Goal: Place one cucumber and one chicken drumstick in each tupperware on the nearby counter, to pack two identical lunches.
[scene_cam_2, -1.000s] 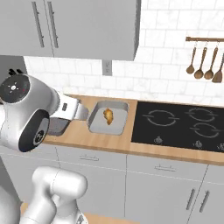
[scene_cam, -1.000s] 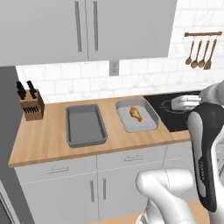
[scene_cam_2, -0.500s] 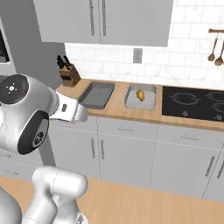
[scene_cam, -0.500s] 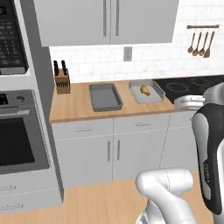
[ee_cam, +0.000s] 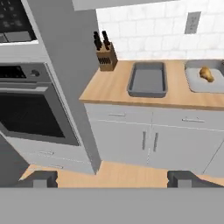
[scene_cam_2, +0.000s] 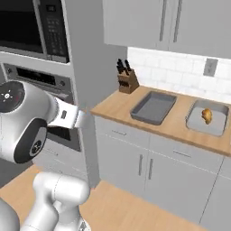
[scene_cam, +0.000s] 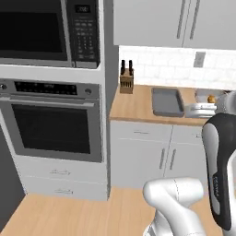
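Note:
Two grey tupperware trays lie side by side on the tan counter. The left tupperware holds nothing. In the right tupperware rests one orange-brown chicken drumstick. The cucumber is out of view. My gripper stands open with nothing between its fingers, well back from the counter and above the floor, facing the cabinets.
A knife block stands at the counter's left end against the tiled wall. Left of it rises a tall column with a wall oven and a microwave. Wooden floor lies in front of the cabinets.
The whole picture has shifted: the base has driven back and to the left, so the counter sits farther off to the right and the oven column has come into view. The gripper stays open.

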